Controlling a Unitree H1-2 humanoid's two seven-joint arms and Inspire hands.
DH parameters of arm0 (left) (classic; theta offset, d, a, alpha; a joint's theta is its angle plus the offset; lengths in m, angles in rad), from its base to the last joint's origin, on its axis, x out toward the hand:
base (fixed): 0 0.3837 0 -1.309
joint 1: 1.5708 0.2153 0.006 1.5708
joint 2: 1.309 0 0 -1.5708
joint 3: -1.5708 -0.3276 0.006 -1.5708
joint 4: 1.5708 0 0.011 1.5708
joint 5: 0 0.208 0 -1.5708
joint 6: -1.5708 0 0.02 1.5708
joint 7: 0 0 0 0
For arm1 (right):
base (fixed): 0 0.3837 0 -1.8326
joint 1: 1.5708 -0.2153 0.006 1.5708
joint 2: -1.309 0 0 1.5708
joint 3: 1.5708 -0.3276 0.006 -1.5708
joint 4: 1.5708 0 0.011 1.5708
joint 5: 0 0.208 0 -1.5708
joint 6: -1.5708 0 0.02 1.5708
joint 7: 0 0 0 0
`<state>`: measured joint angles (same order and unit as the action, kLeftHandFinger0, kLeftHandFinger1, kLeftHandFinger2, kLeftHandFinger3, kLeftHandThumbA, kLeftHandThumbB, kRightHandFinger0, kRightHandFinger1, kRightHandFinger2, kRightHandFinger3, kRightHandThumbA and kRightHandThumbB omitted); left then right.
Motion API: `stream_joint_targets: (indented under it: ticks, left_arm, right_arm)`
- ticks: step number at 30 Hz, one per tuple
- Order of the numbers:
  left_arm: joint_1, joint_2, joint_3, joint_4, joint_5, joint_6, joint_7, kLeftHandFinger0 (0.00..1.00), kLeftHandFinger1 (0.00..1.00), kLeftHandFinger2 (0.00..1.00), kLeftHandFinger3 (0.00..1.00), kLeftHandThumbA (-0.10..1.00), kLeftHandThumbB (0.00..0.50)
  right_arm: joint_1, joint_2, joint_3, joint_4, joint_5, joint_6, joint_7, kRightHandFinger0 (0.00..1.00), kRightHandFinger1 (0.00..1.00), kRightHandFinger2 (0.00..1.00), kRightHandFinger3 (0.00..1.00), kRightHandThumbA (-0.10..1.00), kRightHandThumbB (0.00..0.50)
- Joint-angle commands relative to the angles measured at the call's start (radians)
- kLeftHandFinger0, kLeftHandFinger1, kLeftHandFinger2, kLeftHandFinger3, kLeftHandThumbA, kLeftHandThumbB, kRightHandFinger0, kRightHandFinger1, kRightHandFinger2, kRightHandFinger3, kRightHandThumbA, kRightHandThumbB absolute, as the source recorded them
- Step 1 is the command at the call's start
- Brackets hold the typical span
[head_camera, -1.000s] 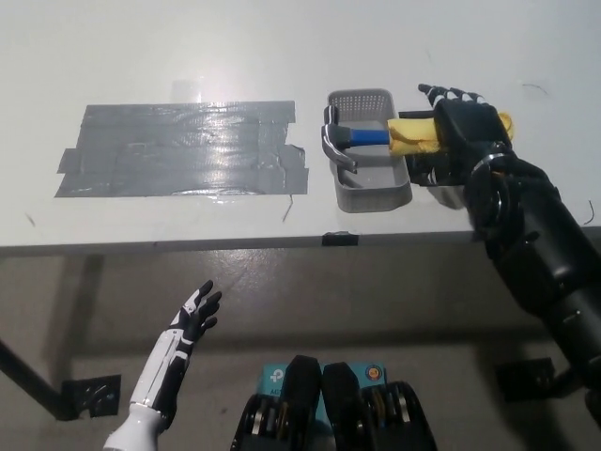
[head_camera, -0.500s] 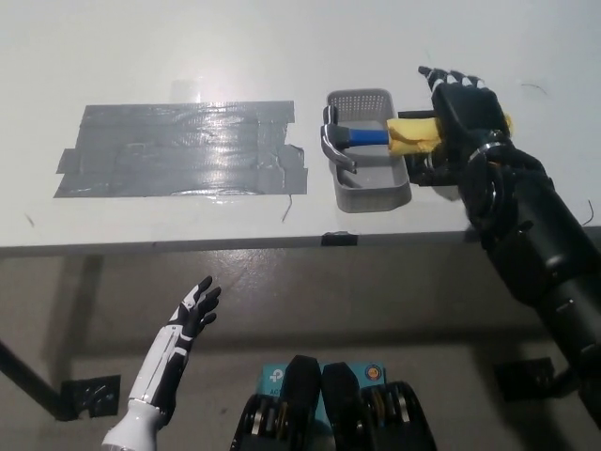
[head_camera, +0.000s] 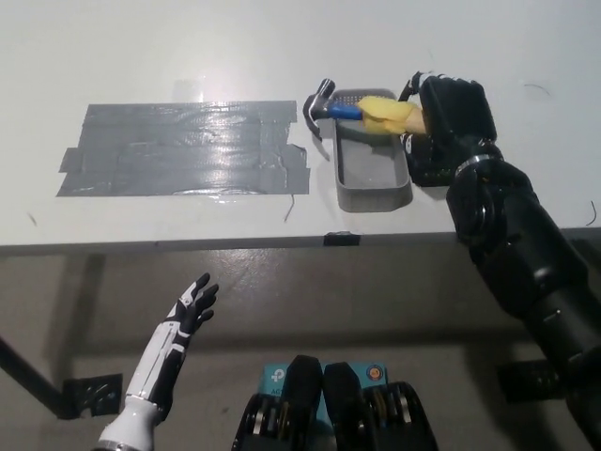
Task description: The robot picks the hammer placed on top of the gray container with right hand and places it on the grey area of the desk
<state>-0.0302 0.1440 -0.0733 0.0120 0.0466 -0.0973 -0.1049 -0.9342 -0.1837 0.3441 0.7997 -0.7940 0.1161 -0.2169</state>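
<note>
The hammer (head_camera: 349, 110) has a steel head, a blue neck and a yellow handle. It hangs tilted over the far end of the gray container (head_camera: 369, 185), its head out past the container's far left corner. My black right hand (head_camera: 449, 115) is shut on the yellow handle. The grey taped area (head_camera: 178, 148) lies on the white desk to the left of the container. My white left hand (head_camera: 188, 315) rests open below the desk edge at the lower left.
The desk's front edge (head_camera: 235, 244) runs across the middle of the picture, with the floor below it. A black foot of the desk frame (head_camera: 89, 395) shows at the lower left.
My right hand closed on the yellow handle and tilted the hammer, its head swinging to the container's far left corner. The left hand stayed low.
</note>
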Motion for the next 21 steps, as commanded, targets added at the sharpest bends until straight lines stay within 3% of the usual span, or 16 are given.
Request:
stream_joint_targets:
  ticks: [1, 4, 8, 10, 13, 14, 17, 19, 21]
  left_arm:
    - [-0.022, 0.015, 0.008, -0.033, -0.025, -0.001, -0.024, 1.00, 1.00, 1.00, 1.00, 1.00, 0.086]
    - [-0.022, 0.014, 0.009, -0.035, -0.028, 0.005, -0.024, 1.00, 1.00, 1.00, 1.00, 1.00, 0.091]
    - [-0.025, 0.013, 0.008, -0.034, -0.030, 0.007, -0.024, 0.99, 1.00, 1.00, 1.00, 1.00, 0.099]
    - [-0.026, 0.012, 0.007, -0.033, -0.030, 0.008, -0.023, 0.98, 1.00, 1.00, 1.00, 1.00, 0.093]
    - [-0.026, 0.013, 0.006, -0.033, -0.028, 0.006, -0.025, 0.97, 1.00, 1.00, 1.00, 1.00, 0.082]
    - [-0.026, 0.013, 0.006, -0.033, -0.030, 0.008, -0.026, 0.97, 1.00, 1.00, 1.00, 1.00, 0.089]
    - [-0.026, 0.011, 0.010, -0.036, -0.033, 0.016, -0.027, 0.98, 1.00, 1.00, 1.00, 1.00, 0.091]
    - [-0.027, 0.012, 0.009, -0.033, -0.032, 0.008, -0.029, 0.97, 1.00, 1.00, 1.00, 1.00, 0.090]
    - [-0.029, 0.012, 0.010, -0.033, -0.032, 0.008, -0.029, 0.97, 1.00, 1.00, 1.00, 1.00, 0.093]
  right_arm:
    - [-0.068, -0.029, -0.025, 0.022, 0.027, -0.098, -0.156, 0.00, 0.40, 0.77, 0.13, -0.10, 0.204]
    - [-0.071, -0.033, -0.026, 0.044, 0.030, -0.119, -0.176, 0.00, 0.40, 0.76, 0.13, -0.10, 0.198]
    - [-0.074, -0.041, -0.030, 0.059, 0.033, -0.143, -0.203, 0.00, 0.45, 0.82, 0.14, -0.10, 0.166]
    - [-0.076, -0.045, -0.030, 0.066, 0.036, -0.152, -0.208, 0.00, 0.48, 0.88, 0.31, -0.10, 0.155]
    - [-0.085, -0.044, -0.033, 0.082, 0.037, -0.169, -0.251, 0.00, 0.52, 0.89, 0.77, -0.10, 0.163]
    - [-0.086, -0.043, -0.035, 0.074, 0.038, -0.171, -0.253, 0.00, 0.52, 0.89, 0.84, -0.10, 0.151]
    - [-0.100, -0.034, -0.043, 0.061, 0.033, -0.205, -0.336, 0.00, 0.47, 0.85, 0.76, -0.10, 0.212]
    - [-0.106, -0.032, -0.045, 0.040, 0.036, -0.215, -0.338, 0.00, 0.49, 0.80, 0.90, -0.10, 0.137]
    - [-0.113, -0.030, -0.049, 0.016, 0.040, -0.228, -0.341, 0.00, 0.50, 0.78, 0.92, -0.10, 0.154]
